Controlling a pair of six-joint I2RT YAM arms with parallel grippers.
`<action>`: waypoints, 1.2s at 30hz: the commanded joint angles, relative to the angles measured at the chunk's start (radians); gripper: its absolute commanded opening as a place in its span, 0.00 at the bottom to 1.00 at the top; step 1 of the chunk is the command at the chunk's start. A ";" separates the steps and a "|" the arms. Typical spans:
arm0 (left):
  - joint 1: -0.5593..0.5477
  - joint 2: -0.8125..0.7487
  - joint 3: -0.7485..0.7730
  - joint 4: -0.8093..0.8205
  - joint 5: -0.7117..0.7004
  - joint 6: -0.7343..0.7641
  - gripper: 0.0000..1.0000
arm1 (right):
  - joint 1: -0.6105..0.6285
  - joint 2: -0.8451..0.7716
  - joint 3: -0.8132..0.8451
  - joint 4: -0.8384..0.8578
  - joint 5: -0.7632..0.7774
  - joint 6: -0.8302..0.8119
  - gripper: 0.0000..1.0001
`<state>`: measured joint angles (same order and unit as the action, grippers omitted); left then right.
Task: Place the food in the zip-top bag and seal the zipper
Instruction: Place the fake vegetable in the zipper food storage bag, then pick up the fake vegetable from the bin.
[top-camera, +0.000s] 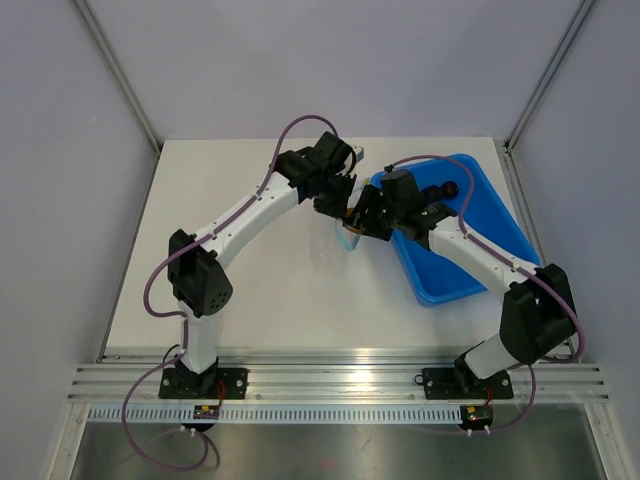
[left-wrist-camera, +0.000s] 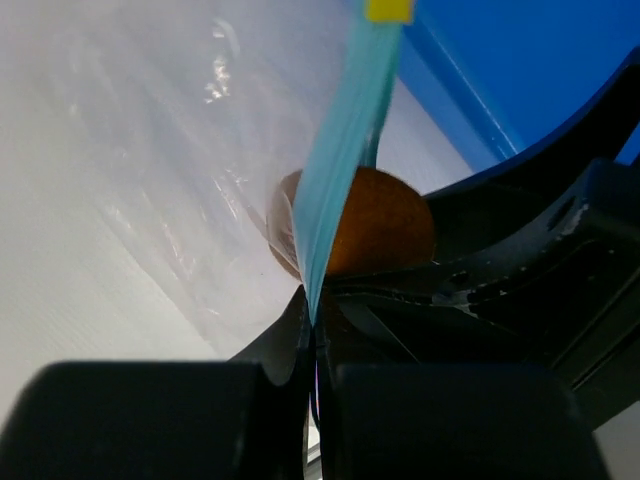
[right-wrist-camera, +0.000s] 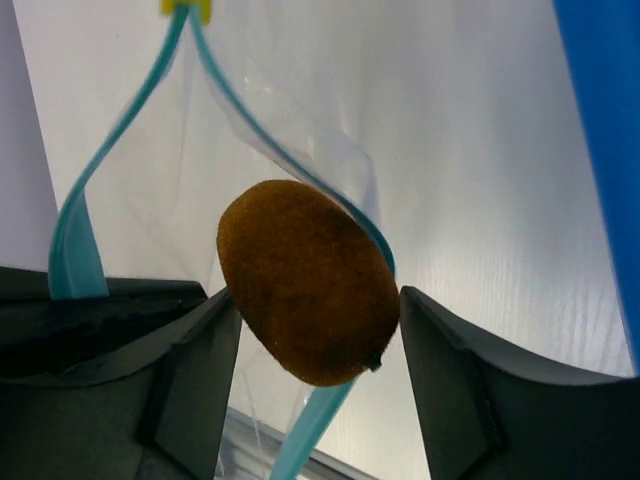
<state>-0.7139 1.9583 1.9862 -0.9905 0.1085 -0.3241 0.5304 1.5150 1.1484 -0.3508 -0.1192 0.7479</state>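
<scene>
The zip-top bag (top-camera: 347, 240) hangs clear between the two grippers, left of the blue tray. My left gripper (top-camera: 340, 205) (left-wrist-camera: 315, 320) is shut on the teal zipper (left-wrist-camera: 345, 130) at the bag's mouth edge. My right gripper (top-camera: 362, 222) (right-wrist-camera: 315, 320) is open around the orange-brown food piece (right-wrist-camera: 308, 282) at the open mouth, over one zipper strip (right-wrist-camera: 70, 240). The piece also shows in the left wrist view (left-wrist-camera: 385, 225), behind the strip. One dark food piece (top-camera: 451, 187) lies in the tray. A second dark piece does not show clearly.
The big blue tray (top-camera: 470, 260) lies at the right of the white table, its near corner beside the right gripper; it also shows in the wrist views (left-wrist-camera: 520, 70) (right-wrist-camera: 600, 120). A yellow slider tab (right-wrist-camera: 188, 8) sits at the zipper's far end.
</scene>
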 joint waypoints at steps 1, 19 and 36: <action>-0.013 -0.042 0.002 0.041 0.039 -0.012 0.00 | 0.008 0.016 0.080 -0.028 0.032 -0.019 0.74; -0.002 0.028 0.054 0.003 -0.003 -0.003 0.00 | 0.006 -0.156 0.074 -0.122 0.139 -0.081 0.82; 0.016 0.039 0.114 -0.069 -0.133 0.023 0.00 | -0.415 -0.147 0.007 -0.074 0.199 -0.173 0.79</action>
<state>-0.7036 1.9972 2.0178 -1.0458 0.0490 -0.3183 0.1398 1.3479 1.1568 -0.4900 0.0692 0.6205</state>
